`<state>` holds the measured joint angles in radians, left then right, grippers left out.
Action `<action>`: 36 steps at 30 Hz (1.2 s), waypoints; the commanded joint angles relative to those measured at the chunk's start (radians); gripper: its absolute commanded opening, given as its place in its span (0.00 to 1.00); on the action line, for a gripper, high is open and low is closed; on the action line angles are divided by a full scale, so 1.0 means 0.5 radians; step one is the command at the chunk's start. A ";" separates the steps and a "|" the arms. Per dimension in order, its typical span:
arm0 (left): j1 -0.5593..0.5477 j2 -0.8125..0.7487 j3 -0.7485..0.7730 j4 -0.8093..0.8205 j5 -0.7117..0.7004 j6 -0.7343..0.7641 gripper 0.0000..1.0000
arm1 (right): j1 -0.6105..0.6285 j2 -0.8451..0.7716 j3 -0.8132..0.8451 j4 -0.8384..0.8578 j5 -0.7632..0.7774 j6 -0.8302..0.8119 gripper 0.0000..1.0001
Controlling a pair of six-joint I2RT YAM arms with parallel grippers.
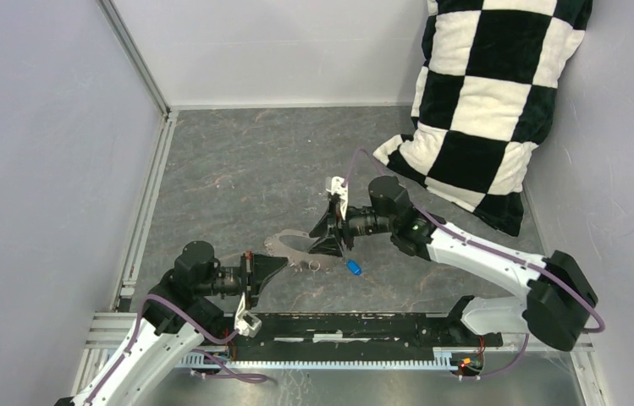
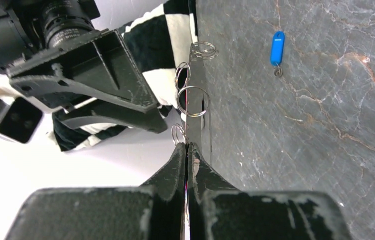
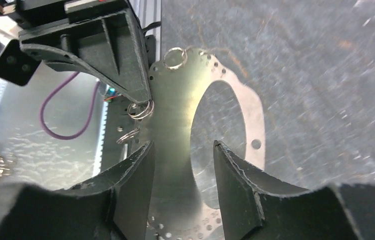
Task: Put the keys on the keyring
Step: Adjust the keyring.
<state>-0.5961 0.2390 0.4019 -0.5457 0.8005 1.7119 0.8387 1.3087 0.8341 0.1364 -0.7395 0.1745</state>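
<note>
1. The left claw point(image 2: 188, 150) is shut tight. Its two fingers are pressed together on the left end of the keyring point(image 3: 175, 125), which is a flat silvery plate with a large oval opening and rows of small holes.
2. The plate sits roughly level between the two claws, and the left wrist view sees it edge-on as a thin dark strip.
3. Several small split rings point(image 2: 193, 100) hang from holes along the plate's edge. One of them is right at the left claw's fingertips.
4. The right claw point(image 3: 181, 150) is partly open at the plate's right end. Its fingers stand either side of the solid band beside the oval opening. The gap is about as wide as that band, and I cannot tell whether either pad touches the metal.
5. The key point(image 1: 353, 267), with a bright blue head and a tiny ring at its tip, lies flat on the grey table point(image 1: 228, 169). It is just right of the plate, near the right claw, and touches neither claw.
6. A black-and-white checked pillow point(image 1: 491, 101) leans in the far right corner, well apart from the work.
</note>
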 commanded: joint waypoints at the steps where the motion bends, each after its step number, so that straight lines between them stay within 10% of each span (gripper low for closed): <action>1: 0.001 0.018 0.083 0.084 0.169 0.114 0.02 | 0.064 -0.216 -0.089 0.212 0.115 -0.542 0.51; 13: 0.000 0.302 0.481 0.139 0.408 -0.764 0.02 | 0.249 -0.554 -0.311 0.378 0.322 -1.484 0.52; 36: -0.001 0.432 0.540 0.142 0.567 -0.811 0.02 | 0.414 -0.506 -0.075 0.129 -0.046 -1.780 0.48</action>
<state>-0.5957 0.4458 0.6292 -0.5179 1.0340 1.3502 1.0351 1.0466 0.7284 0.2600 -0.6876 -0.6647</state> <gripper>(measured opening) 0.037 0.489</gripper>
